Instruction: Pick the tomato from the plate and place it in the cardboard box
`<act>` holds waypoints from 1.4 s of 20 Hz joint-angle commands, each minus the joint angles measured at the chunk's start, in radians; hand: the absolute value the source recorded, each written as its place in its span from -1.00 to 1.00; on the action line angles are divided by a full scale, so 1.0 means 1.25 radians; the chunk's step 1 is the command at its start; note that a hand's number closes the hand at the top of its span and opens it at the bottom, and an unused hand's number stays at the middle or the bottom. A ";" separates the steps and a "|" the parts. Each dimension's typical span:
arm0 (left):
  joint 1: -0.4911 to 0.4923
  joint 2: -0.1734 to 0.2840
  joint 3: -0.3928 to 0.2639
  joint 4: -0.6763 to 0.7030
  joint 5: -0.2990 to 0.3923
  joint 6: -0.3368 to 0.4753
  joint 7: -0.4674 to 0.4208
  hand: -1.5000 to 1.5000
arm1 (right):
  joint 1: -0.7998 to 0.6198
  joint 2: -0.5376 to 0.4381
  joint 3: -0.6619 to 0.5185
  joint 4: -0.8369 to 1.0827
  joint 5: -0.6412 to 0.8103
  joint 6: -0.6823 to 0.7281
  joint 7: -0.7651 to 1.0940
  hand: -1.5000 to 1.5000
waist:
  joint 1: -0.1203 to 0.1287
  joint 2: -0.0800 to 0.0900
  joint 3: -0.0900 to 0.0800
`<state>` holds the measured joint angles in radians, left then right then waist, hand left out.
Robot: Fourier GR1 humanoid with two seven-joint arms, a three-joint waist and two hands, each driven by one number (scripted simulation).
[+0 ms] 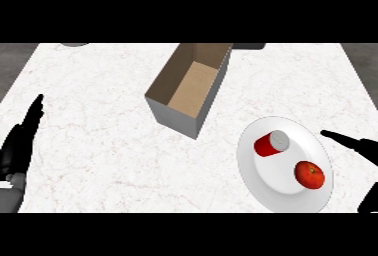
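The round, glossy red tomato (310,174) lay on the smooth white plate (266,186) at the lower right of the frame, beside a red can (271,144) standing upright. The open cardboard box (189,86), long and tan inside, stood at upper centre. The right hand (357,144) hovered at the plate's right rim, fingers straight. The left hand (22,137) rested at the left edge, fingers extended. The counter (103,150) was white veined marble.

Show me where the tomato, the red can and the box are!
tomato (310,174), head view, middle of its red skin.
red can (266,145), head view, on its red side.
cardboard box (193,89), head view, on its brown inside floor.
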<state>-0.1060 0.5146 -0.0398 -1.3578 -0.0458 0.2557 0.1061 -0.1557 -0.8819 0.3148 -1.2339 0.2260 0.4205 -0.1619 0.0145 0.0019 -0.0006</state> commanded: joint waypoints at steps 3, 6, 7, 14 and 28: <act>-0.034 -0.005 0.038 0.065 -0.017 -0.030 -0.015 0.00 | -0.077 0.071 0.016 0.032 0.088 0.060 0.090 -1.00 | -0.008 0.000 0.000; 0.026 -0.025 0.049 0.052 -0.029 -0.029 -0.071 0.00 | -0.078 0.108 0.011 0.105 0.144 0.050 0.025 -1.00 | -0.006 -0.001 0.001; -0.009 -0.046 0.034 0.020 -0.037 -0.023 -0.014 0.00 | -0.090 0.141 0.012 0.062 0.144 0.062 0.102 -1.00 | -0.008 -0.001 0.001; 0.011 -0.061 0.097 0.064 -0.060 -0.053 -0.080 0.00 | -0.044 0.144 -0.048 0.068 0.219 0.099 0.018 -1.00 | -0.011 -0.001 0.000; -0.007 -0.093 0.117 -0.013 -0.111 -0.093 0.018 0.00 | 0.009 0.275 -0.114 -0.151 0.210 0.206 0.139 -1.00 | -0.012 -0.002 0.000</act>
<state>-0.0966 0.4187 0.1146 -1.3306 -0.1578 0.1455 0.0639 -0.1567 -0.5820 0.1857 -1.3703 0.4807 0.6370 -0.0323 -0.0010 -0.0008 -0.0003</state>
